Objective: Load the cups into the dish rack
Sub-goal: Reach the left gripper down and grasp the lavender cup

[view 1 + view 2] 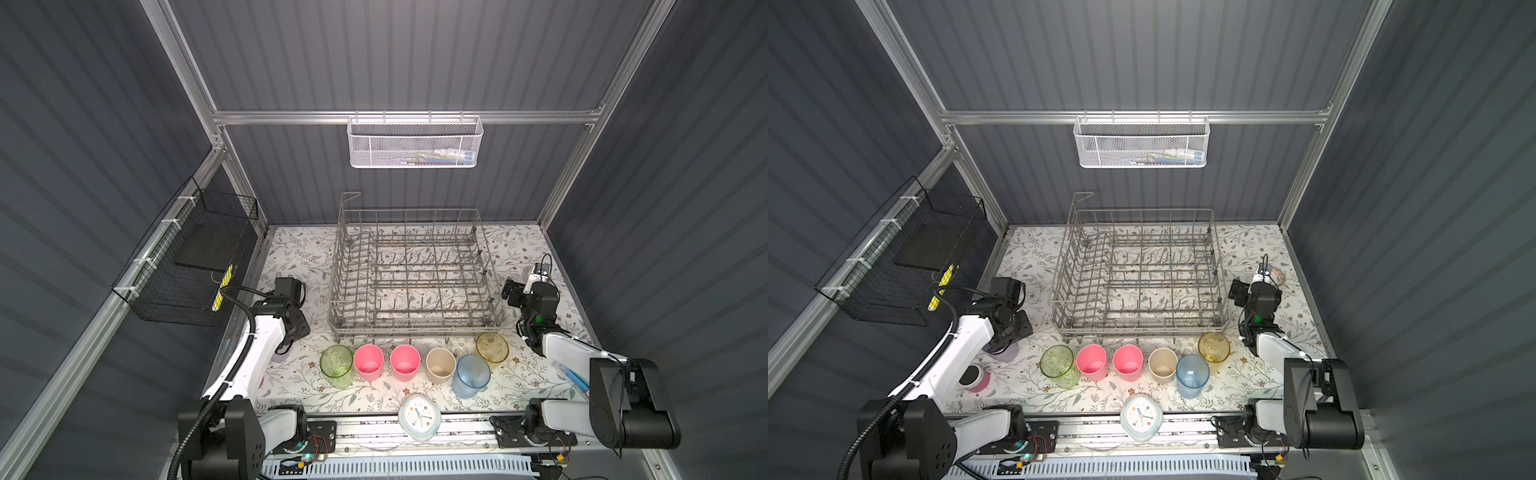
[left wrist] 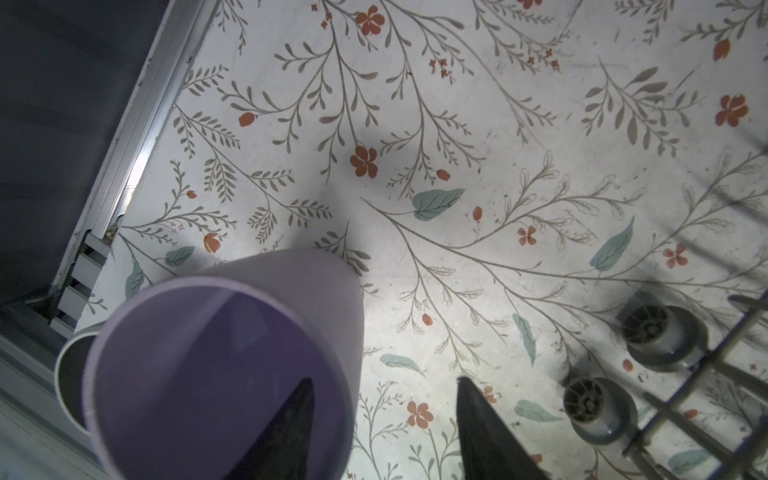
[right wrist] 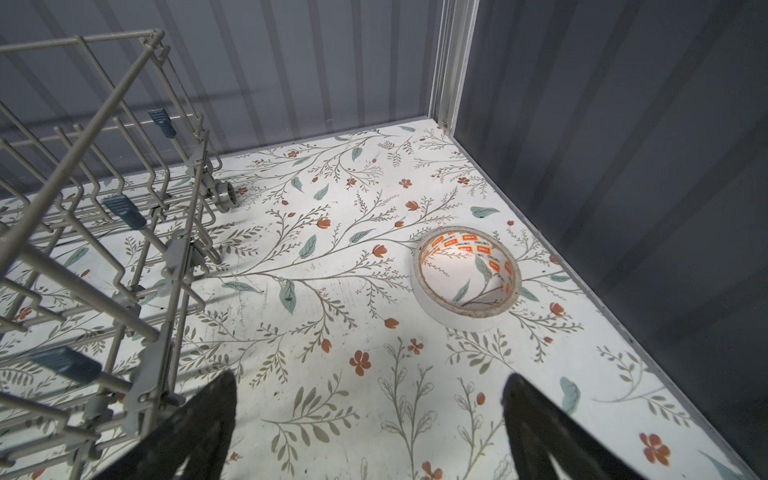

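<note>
We judge this to be the pick-up of the first cup: the dish rack (image 1: 415, 326) holds nothing, and every cup stands on the bench (image 1: 299, 257). The left tool (image 2: 385, 386) is over the lavender cup (image 2: 199, 374), which sits near the bench's left edge, to the left of the row of six and just beside a short pink cylinder with a black top (image 1: 974, 379). The tool is spread and astride the cup's wall. One finger (image 2: 291, 428) reaches inside the mouth and the other is outside, with bare bench showing between it and the wall, so nothing is pinched yet. The right tool (image 3: 370, 428) hangs spread and empty over the bench beside the rack's right wall, near a roll of tape (image 3: 461, 318).

To do this well, we would sink the inner finger well below the rim before pressing together (a bite on the lip alone invites the cup to swing). We would close gently, since the wall looks thin, and lift straight up so the cylinder is not nudged.

The lavender cup stands upright, mouth up and base on the bench, with its long axis vertical. The green cup (image 1: 336, 365), left pink cup (image 1: 368, 362), right pink cup (image 1: 405, 362), beige cup (image 1: 440, 365), blue cup (image 1: 470, 375) and yellow cup (image 1: 492, 346) stand likewise in front of the rack. The rack's tines point up, so we expect the cup to need turning mouth down before it goes in.
</note>
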You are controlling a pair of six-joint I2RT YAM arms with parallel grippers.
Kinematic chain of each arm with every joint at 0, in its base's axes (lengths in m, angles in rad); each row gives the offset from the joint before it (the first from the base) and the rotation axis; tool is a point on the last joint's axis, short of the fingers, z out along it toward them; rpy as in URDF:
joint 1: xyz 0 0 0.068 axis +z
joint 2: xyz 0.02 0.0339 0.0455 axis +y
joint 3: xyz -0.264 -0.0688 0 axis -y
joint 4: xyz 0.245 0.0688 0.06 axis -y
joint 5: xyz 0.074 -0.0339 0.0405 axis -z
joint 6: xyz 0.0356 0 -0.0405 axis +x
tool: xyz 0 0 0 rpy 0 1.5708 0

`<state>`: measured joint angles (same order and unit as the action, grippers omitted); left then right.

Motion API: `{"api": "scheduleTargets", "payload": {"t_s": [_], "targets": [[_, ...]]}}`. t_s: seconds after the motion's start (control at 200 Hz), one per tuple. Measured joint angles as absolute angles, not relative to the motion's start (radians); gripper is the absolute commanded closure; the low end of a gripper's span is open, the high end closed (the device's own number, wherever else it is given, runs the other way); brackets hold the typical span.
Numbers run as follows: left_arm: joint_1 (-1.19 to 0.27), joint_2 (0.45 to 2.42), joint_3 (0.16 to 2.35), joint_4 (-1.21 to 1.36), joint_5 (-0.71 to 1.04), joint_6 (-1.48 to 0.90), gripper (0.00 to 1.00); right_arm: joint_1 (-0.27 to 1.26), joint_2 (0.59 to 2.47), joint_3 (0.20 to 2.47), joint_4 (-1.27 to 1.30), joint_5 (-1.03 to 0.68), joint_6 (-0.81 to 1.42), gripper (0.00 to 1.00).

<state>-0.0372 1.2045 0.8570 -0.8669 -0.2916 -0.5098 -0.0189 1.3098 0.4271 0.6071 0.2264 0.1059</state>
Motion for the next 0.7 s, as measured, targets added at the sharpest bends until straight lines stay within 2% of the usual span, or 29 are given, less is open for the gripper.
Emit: {"api": "scheduleTargets", "payload": {"t_s": [0.06,0.425,0.7], "targets": [[-0.037,1.212,0.857,-0.863,-0.295,-0.511,0.58,-0.019,1.310,0.428,0.605,0.226,0.107,0.01],[-0.037,1.215,0.857,-0.864,-0.326,-0.505,1.00,-0.019,1.312,0.429,0.604,0.229,0.112,0.01],[-0.038,1.209,0.868,-0.881,-0.329,-0.501,1.00,-0.019,1.311,0.429,0.595,0.229,0.114,0.01]]}}
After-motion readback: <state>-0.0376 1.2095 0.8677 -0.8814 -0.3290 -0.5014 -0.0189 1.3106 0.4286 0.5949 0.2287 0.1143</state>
